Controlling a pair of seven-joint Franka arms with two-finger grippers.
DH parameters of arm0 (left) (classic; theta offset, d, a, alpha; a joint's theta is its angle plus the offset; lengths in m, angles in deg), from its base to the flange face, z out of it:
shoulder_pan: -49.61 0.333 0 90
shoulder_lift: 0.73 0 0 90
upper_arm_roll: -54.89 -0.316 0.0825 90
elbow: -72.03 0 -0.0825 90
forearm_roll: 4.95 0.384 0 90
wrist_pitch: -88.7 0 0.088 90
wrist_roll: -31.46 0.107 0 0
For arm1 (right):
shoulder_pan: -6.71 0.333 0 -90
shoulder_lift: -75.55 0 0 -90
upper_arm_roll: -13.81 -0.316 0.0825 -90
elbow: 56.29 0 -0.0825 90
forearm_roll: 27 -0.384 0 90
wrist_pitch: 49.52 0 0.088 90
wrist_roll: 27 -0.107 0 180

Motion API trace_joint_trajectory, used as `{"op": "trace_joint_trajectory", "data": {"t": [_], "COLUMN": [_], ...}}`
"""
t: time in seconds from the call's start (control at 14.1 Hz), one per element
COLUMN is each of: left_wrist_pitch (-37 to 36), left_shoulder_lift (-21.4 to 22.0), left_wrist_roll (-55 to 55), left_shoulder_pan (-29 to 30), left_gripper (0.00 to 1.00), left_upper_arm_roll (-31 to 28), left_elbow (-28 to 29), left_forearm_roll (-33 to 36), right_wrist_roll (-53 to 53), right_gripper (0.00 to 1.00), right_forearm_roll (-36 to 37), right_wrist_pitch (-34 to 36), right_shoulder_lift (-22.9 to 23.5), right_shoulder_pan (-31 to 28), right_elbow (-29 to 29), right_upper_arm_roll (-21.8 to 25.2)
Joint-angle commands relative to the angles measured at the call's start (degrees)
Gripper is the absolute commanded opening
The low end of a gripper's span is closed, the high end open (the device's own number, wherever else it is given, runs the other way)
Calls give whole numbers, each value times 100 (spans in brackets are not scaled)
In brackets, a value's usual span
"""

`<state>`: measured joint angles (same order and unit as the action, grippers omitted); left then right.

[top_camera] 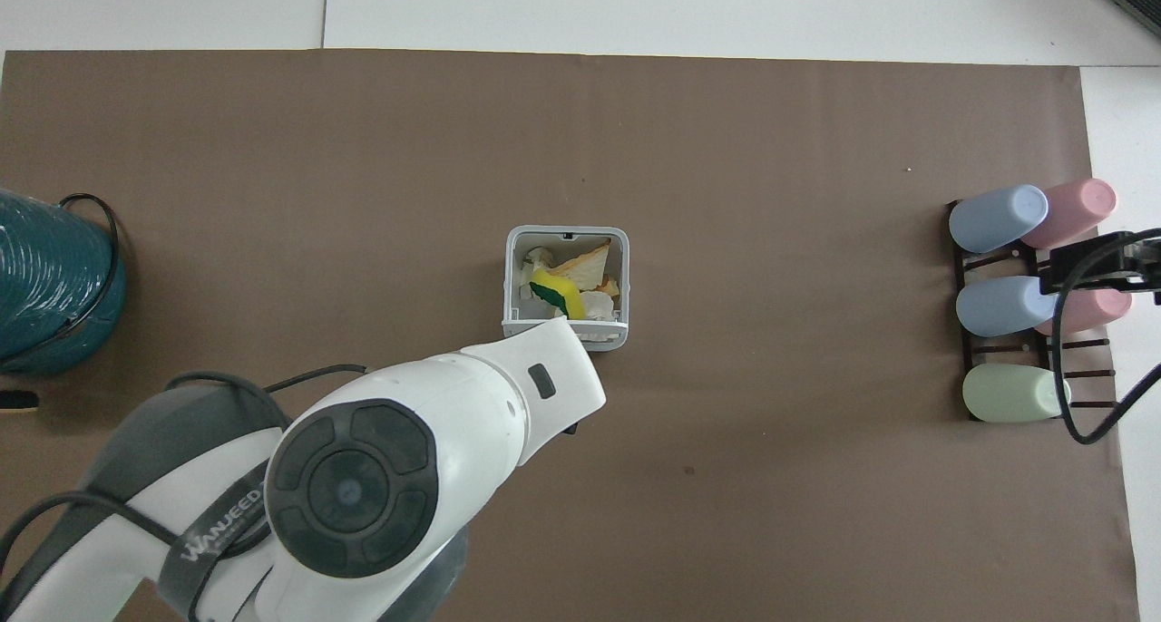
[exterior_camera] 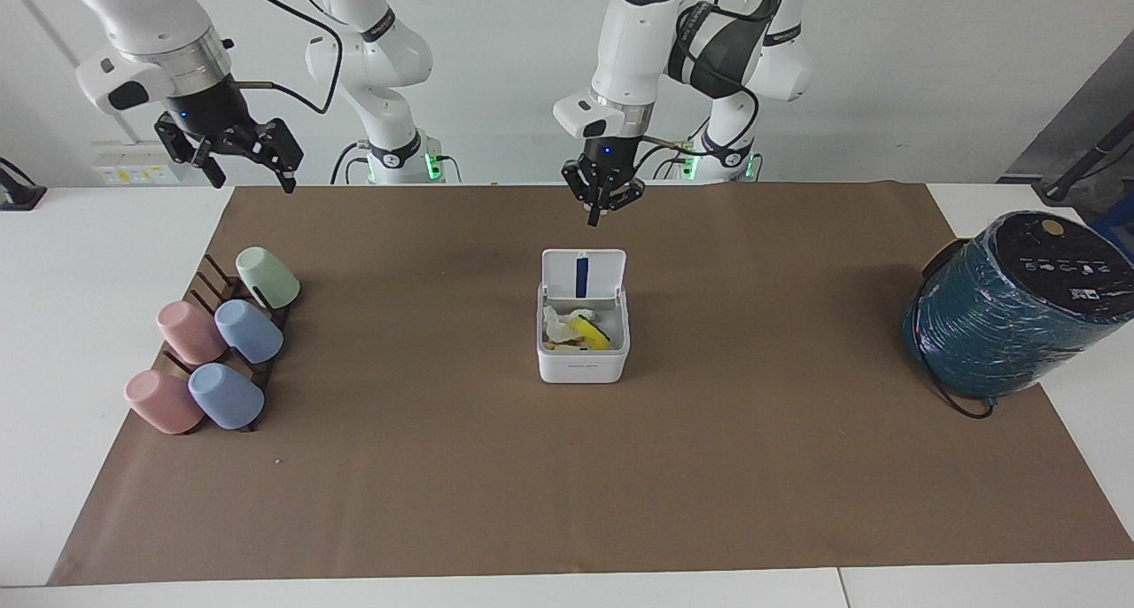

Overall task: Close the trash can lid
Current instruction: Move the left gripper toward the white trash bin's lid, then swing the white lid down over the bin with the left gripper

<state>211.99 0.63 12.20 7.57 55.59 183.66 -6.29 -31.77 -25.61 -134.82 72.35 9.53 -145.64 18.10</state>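
Observation:
The small white trash can (exterior_camera: 583,362) stands in the middle of the brown mat, with yellow and white scraps inside; it also shows in the overhead view (top_camera: 509,277). Its lid (exterior_camera: 602,273) stands upright on the side nearer to the robots, with the blue strip facing away from them. My left gripper (exterior_camera: 602,211) hangs in the air over the mat, just above the lid and a little nearer the robots, not touching it. In the overhead view the left arm covers it and the lid's edge. My right gripper (exterior_camera: 252,163) is open and empty, waiting high over the mat's corner near the cup rack.
A large teal wrapped cylinder (exterior_camera: 1001,315) lies at the left arm's end of the table, also in the overhead view (top_camera: 50,286). A dark rack (exterior_camera: 232,282) with several pastel cups stands at the right arm's end, also in the overhead view (top_camera: 1084,343).

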Motion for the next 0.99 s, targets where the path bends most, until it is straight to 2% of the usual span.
{"op": "trace_joint_trajectory", "data": {"t": [0.0, 0.28, 0.71, 0.78, 0.92], "left_wrist_pitch": [466, 949, 1697, 1707, 1689], "left_shoulder_lift": [-250, -628, -971, -1059, -1523], "left_wrist_roll": [-69, -69, -69, -69, -69], "left_shoulder_pan": [-50, 160, 328, 337, 354], "left_gripper": [0, 0, 0, 0, 0], "left_upper_arm_roll": [-96, -132, -140, -149, -149], "left_elbow": [-36, -282, -300, -395, -851], "left_forearm_roll": [-6, -6, -15, -15, -15], "right_wrist_roll": [-33, -33, -33, -33, -33], "right_gripper": [100, 100, 100, 100, 100], "right_forearm_roll": [-104, -104, -104, -104, -104], "right_wrist_pitch": [58, 58, 58, 58, 58], "right_shoulder_lift": [-94, -94, -94, -94, -94], "right_shoulder_pan": [-36, -36, -36, -36, -36], "right_elbow": [-66, -75, -66, -66, -75], "right_upper_arm_roll": [-33, -33, -33, -33, -33]}}
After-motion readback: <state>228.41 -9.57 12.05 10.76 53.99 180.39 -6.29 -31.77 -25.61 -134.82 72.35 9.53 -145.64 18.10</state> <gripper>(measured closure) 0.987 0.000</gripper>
